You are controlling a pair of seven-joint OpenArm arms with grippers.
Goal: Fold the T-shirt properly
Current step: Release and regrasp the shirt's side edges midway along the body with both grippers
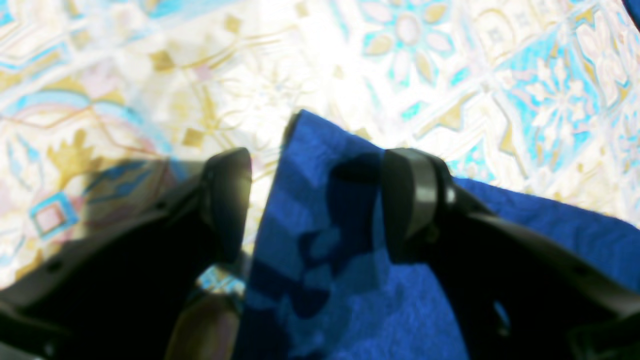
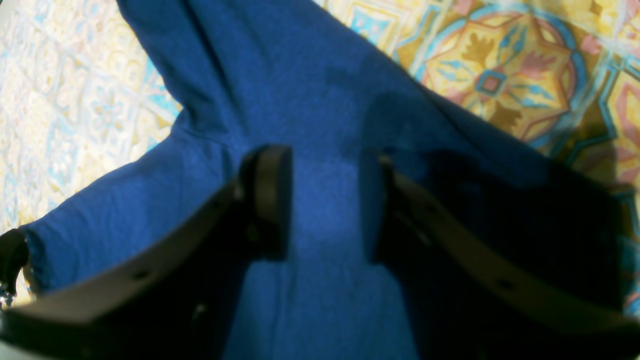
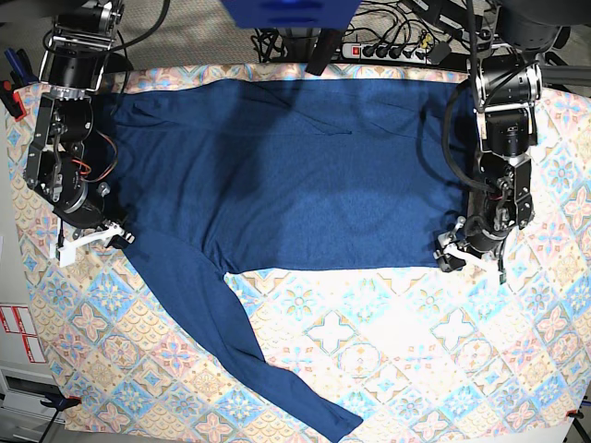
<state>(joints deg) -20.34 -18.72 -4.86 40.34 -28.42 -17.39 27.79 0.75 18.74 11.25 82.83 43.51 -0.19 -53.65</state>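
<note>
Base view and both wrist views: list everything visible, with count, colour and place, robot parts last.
T-shirt: one, dark navy, long-sleeved, spread flat across the far half of the table, one sleeve trailing toward the near edge.
Tablecloth: one, pale with blue and yellow tile pattern, covering the table.
Power strip: one, dark, behind the table's far edge with cables.
Left claw: one, black, open astride a corner of the shirt.
Right claw: one, black, open over shirt fabric near the sleeve.

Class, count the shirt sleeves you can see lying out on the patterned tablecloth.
1. A single sleeve of the T-shirt trails diagonally from near the right gripper toward the cloth's front edge. The other sleeve may be hidden, perhaps tucked under the body.
</note>
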